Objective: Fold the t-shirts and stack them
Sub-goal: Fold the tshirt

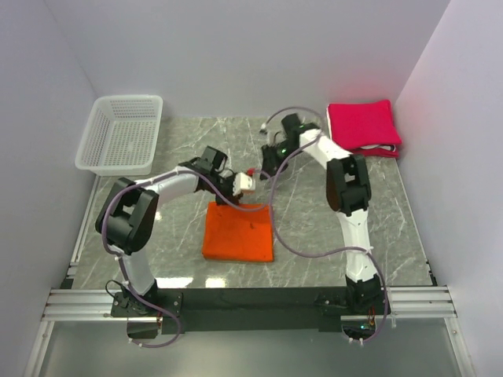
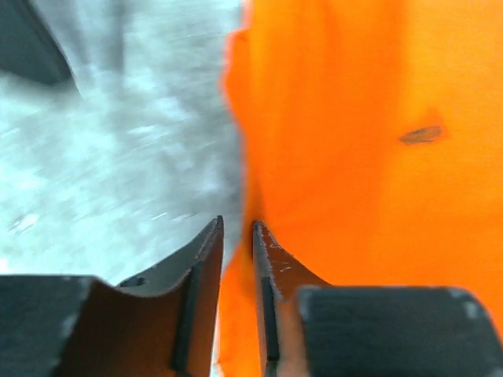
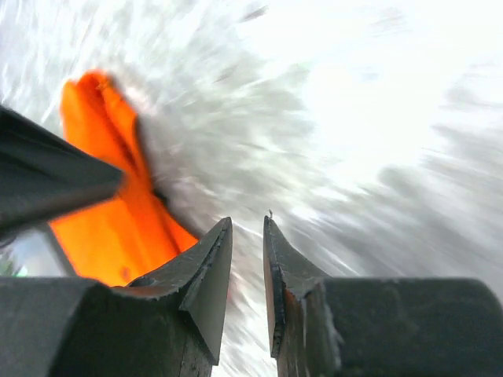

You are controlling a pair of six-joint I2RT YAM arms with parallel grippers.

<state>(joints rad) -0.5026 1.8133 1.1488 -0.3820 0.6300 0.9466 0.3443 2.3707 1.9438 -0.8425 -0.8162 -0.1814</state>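
The folded bright orange cloth t-shirt (image 1: 239, 232) lies flat on the grey marble table (image 1: 181, 236), the left pincer (image 2: 236, 224) narrowly parted, seemingly empty, at its far edge, the right pincer (image 3: 247, 221) likewise parted just beyond.

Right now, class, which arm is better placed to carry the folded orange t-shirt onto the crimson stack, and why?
Probably right: the right gripper hangs just beyond the orange t-shirt, and the crimson stack lies in the far right corner, its side. The left gripper would reach across.
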